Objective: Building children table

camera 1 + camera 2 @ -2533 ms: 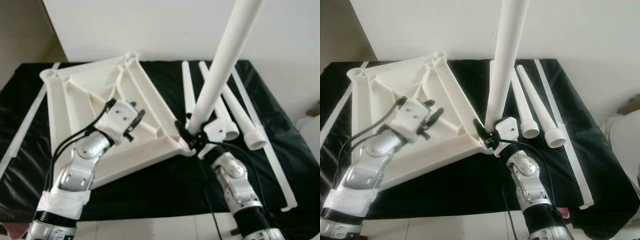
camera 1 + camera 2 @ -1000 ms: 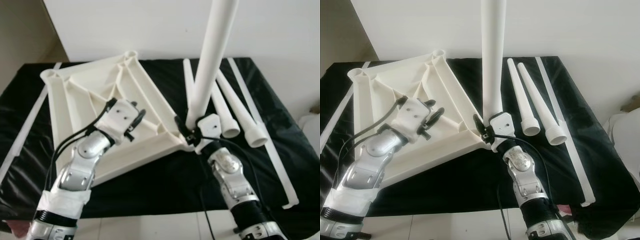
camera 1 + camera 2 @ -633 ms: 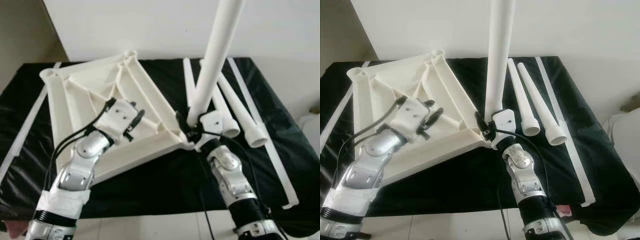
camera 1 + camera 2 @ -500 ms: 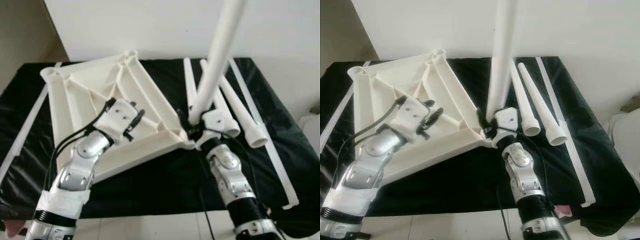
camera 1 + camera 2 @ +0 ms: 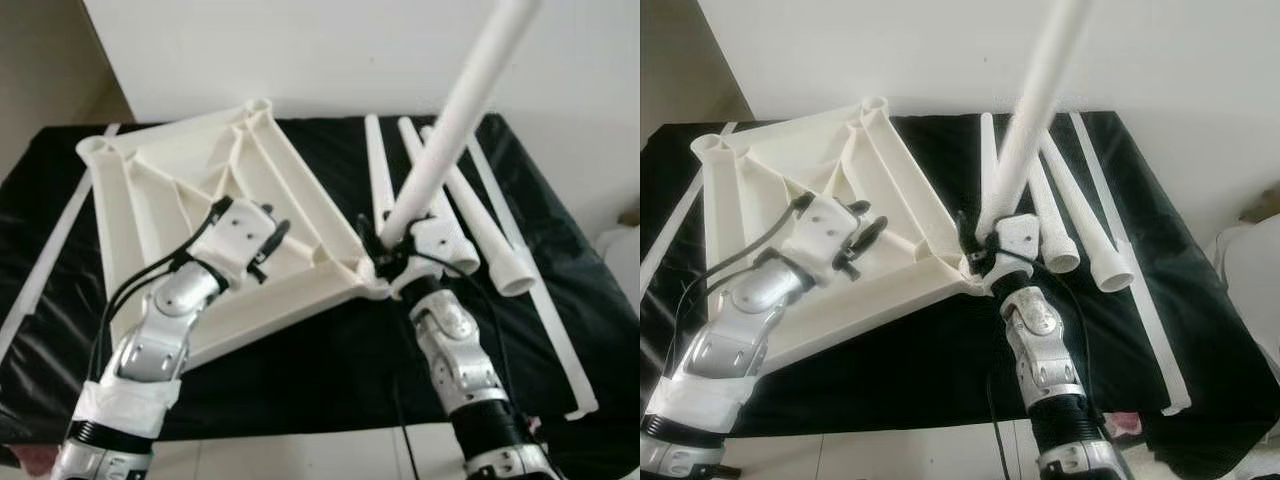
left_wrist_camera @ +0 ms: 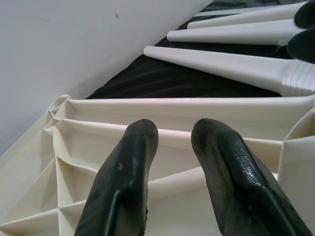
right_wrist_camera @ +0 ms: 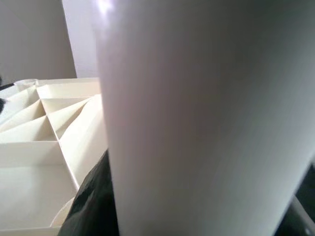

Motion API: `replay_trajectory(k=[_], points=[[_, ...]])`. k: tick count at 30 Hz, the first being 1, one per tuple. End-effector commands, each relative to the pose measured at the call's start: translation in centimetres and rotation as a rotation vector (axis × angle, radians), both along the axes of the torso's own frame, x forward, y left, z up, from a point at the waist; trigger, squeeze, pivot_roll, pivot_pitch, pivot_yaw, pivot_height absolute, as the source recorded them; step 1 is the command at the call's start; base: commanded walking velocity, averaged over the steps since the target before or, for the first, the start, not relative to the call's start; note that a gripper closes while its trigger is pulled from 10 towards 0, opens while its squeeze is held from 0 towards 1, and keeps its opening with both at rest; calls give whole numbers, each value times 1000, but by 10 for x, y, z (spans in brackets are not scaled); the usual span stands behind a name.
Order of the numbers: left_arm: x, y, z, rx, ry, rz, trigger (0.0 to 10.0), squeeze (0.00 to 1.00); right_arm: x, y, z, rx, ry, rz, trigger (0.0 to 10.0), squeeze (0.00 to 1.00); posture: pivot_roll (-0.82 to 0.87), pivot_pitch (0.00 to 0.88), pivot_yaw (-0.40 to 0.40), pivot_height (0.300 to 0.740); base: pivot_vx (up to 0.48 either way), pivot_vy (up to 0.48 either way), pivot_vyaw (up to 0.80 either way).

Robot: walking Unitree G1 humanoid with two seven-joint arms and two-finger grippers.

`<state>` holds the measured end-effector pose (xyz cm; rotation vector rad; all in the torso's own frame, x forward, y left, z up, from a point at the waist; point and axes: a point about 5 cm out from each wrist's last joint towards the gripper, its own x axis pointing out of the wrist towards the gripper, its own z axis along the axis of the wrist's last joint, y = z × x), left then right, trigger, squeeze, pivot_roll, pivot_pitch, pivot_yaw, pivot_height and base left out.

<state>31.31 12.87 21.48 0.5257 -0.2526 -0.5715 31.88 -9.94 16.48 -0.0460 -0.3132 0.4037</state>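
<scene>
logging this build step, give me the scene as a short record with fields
surface: black-covered table
tabletop: white ribbed tabletop lying underside up
held leg: white table leg, foot at the tabletop's near corner, leaning to the robot's right
right claw: right claw shut on the table leg at its base
left claw: left claw open, resting over the tabletop's ribs
spare legs: three loose legs lying on the table beyond the right claw
other parts: long white strip along the table's right edge
</scene>
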Motion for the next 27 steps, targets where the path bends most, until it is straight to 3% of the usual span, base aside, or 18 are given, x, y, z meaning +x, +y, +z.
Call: replay_trajectory(k=[1,13,17,19,27], points=[[-2,0,-2,-1,9,1,10000,0,-6,-2,-28,-25,123,2,10000,0,-49,136,26,740,0,0,0],[-2,-4,-3,-21,16,-5,10000,0,-5,-14,20,-25,-70,-46,10000,0,-61,138,16,740,0,0,0],[-2,-4,-3,-29,17,-6,10000,0,-7,-13,24,-22,-92,-37,10000,0,-61,139,14,740,0,0,0],[-2,-4,-3,-38,18,-4,10000,0,-11,-11,32,-50,-161,-30,10000,0,-60,140,13,740,0,0,0],[-4,-5,0,-85,28,-17,10000,0,-16,-5,51,-78,-261,-15,10000,0,-57,144,12,740,0,0,0]])
